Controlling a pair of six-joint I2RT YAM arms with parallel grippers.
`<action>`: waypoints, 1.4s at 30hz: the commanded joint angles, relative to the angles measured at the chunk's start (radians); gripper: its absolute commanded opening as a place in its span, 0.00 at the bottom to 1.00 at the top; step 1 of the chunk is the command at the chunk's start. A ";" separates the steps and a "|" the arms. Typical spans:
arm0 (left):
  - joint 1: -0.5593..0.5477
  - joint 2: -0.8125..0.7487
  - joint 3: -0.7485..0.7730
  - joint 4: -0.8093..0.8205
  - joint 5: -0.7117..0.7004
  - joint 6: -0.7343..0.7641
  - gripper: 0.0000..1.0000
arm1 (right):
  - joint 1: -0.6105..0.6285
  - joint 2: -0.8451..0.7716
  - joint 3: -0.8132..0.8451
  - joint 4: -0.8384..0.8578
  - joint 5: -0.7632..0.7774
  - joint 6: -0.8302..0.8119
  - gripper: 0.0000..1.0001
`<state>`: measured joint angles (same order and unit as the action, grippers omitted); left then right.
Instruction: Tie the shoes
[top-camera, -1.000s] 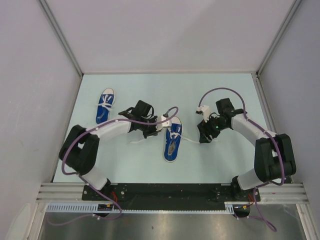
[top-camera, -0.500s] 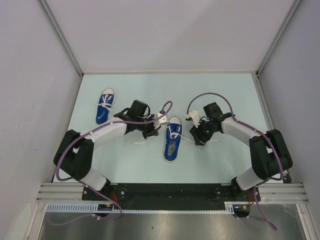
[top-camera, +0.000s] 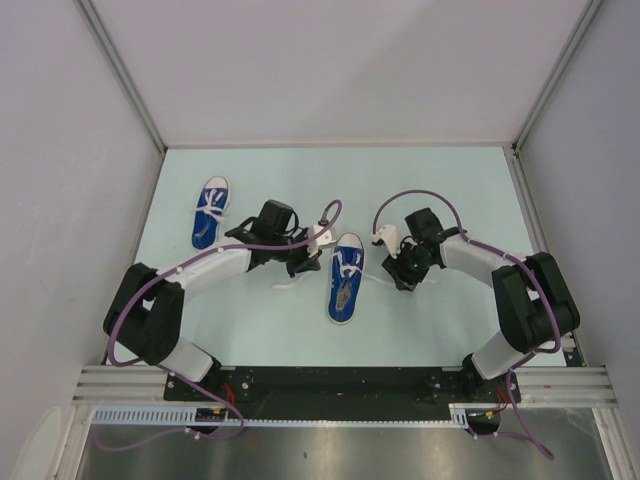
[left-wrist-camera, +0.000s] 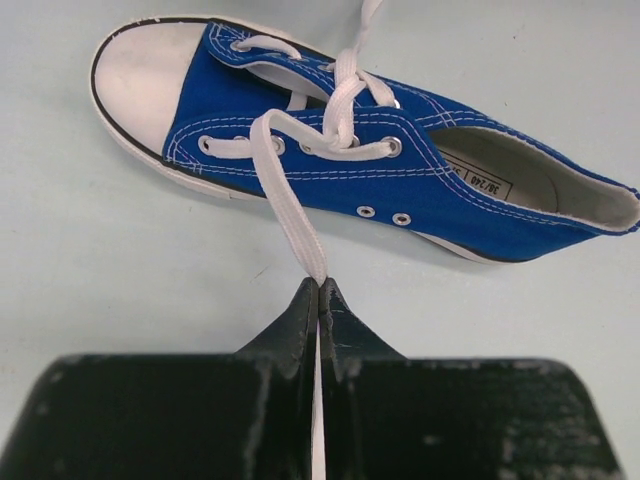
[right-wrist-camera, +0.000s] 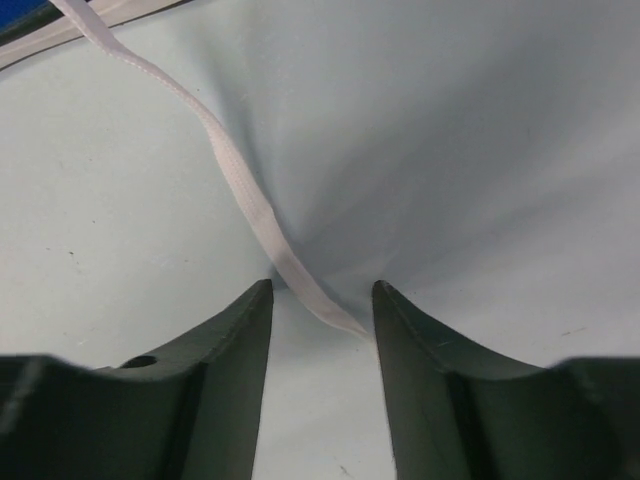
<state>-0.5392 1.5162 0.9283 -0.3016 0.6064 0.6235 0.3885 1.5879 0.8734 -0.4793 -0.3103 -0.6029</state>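
Pale tabletop holds the centre-frame shoe, toe toward the top edge; left gripper is clamped on its left-side lace, while right gripper, fingers apart, straddles the right-side lace.

The sneaker upper is made of blue woven canvas with white stitching; its toe cap is smooth matt white rubber. Its eyelets are shiny metal. The lace is flat woven cloth. The table beside the sneaker is finished matt.
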 joint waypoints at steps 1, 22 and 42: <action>-0.001 -0.005 -0.009 0.042 0.029 -0.004 0.00 | 0.000 -0.002 -0.001 0.010 -0.006 -0.006 0.45; -0.001 -0.080 -0.131 0.327 0.061 -0.255 0.00 | -0.054 -0.068 -0.001 -0.018 -0.075 0.055 0.00; -0.025 0.019 -0.030 0.132 0.026 -0.207 0.08 | -0.082 -0.108 -0.001 -0.048 -0.104 0.052 0.00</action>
<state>-0.5434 1.5051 0.7990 0.0113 0.6353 0.2775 0.3119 1.5143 0.8711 -0.5186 -0.4007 -0.5495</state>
